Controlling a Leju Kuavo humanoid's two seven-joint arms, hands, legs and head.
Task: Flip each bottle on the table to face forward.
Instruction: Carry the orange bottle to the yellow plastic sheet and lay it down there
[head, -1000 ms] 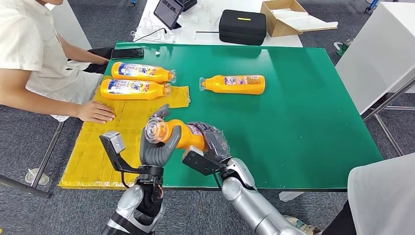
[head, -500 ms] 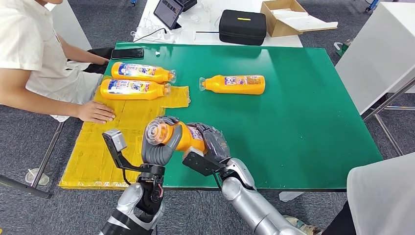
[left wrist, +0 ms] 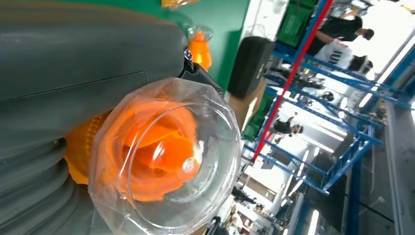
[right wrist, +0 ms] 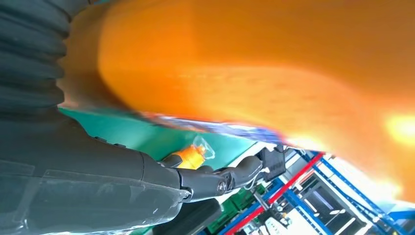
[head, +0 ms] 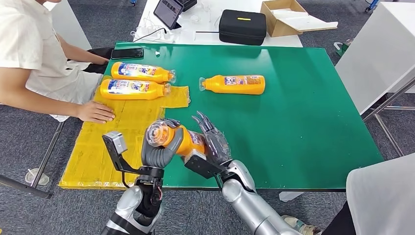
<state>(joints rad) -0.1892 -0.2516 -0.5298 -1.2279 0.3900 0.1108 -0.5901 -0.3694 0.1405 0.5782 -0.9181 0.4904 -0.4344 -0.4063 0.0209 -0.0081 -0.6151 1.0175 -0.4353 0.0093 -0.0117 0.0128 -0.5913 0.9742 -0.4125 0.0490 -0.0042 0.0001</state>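
L hand [head: 159,147] is raised over the green table's [head: 303,112] near edge w/ fingers wrapped round the neck of an orange plastic bottle [head: 182,139], clear cap toward the camera. R hand [head: 211,138] is beside the bottle's body, fingers spread straight, not gripping.

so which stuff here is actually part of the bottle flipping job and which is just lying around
Part of the job:
- held bottle, gripped by the left hand
- right hand, fingers spread beside it
- lone bottle on the green table
- two bottles on the yellow mat

Lying about:
- phone
- black case
- cardboard box
- tablet
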